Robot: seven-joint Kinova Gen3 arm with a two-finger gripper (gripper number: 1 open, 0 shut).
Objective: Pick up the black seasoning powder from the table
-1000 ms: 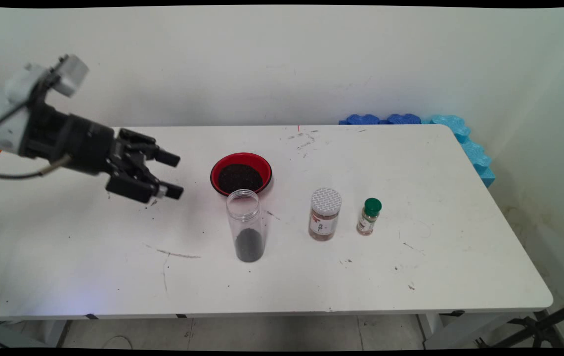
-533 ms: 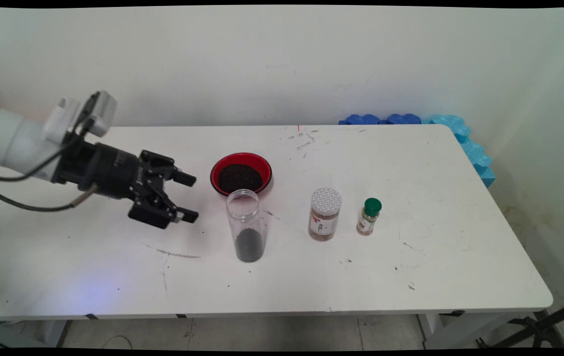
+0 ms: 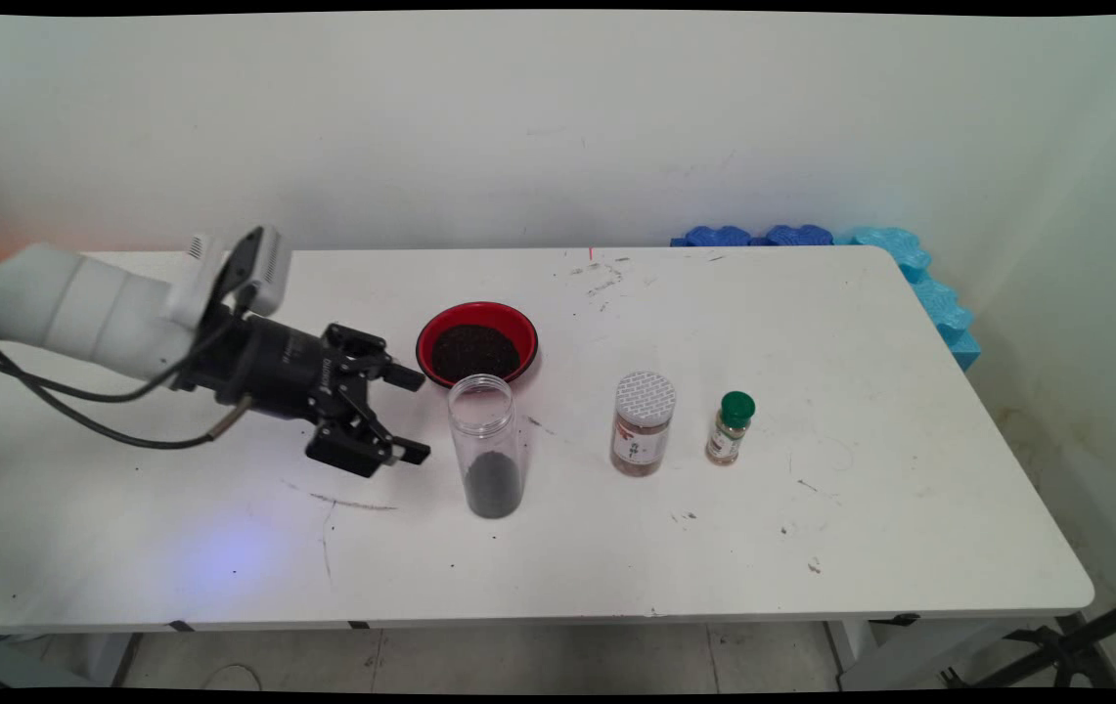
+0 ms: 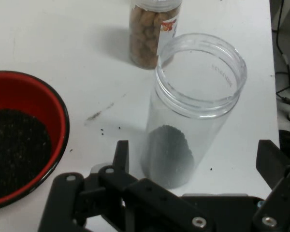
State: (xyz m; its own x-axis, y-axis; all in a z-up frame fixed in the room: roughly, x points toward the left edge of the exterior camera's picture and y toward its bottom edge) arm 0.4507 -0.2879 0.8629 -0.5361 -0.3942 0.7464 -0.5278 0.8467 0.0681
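The tall open jar [image 3: 486,445] looked like clear, glossy plastic, smooth-walled, with a threaded rim and a dark, matt granular fill at its bottom. At about its 12 o'clock, the bowl [image 3: 476,343] had a shiny red, enamel-like skin with a black rim and held coarse, matt black grains. At the jar's 3 o'clock, the wider jar [image 3: 643,423] was transparent plastic with a paper label and a patterned silvery lid; the small bottle [image 3: 731,427] beyond it carried a glossy green plastic cap. The gripper [image 3: 409,415] was matt black, hard plastic or metal. The table [image 3: 910,489] was smooth, white, scuffed and speckled. The blue foam [image 3: 919,284] looked soft and matt.
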